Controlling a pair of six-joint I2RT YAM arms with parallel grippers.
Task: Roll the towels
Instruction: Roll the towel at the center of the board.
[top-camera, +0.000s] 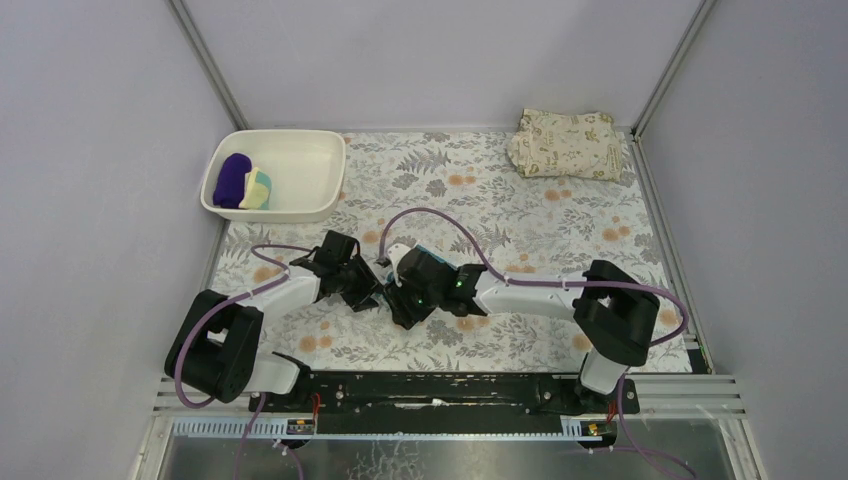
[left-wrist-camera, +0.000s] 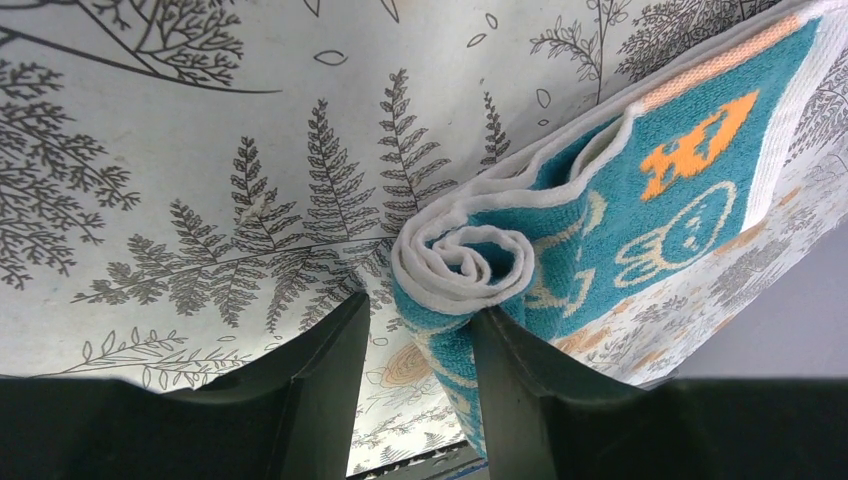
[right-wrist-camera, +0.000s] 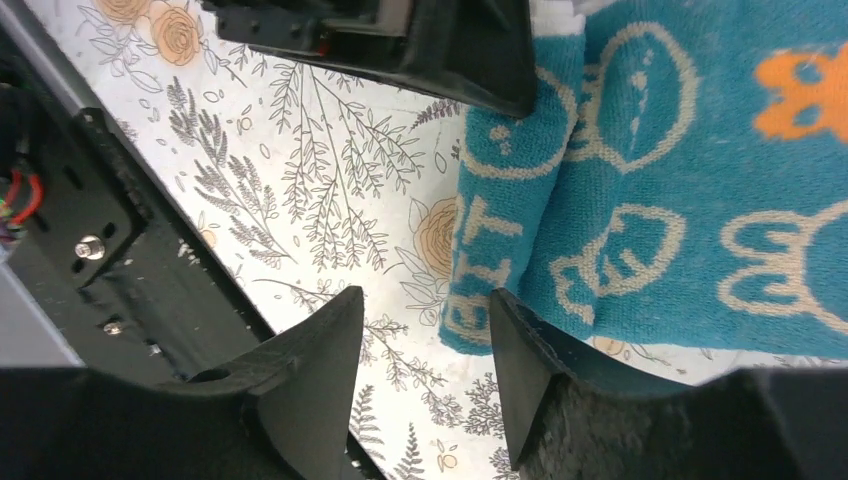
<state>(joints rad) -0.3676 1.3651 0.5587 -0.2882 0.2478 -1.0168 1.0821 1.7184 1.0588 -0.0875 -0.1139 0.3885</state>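
A teal towel with white and orange marks lies on the flowered mat, partly rolled; its coiled end faces the left wrist camera. My left gripper is open around the roll's near end: the right finger touches it and the left finger stands apart. My right gripper is open beside the towel's folded edge, with nothing between its fingers. From above, both grippers meet at the towel mid-table. A purple towel and a pale yellow towel lie rolled in the white tub.
A beige leaf-printed folded cloth lies at the back right. The tub stands at the back left corner. The black base rail runs close to my right gripper. Grey walls close in the table on three sides.
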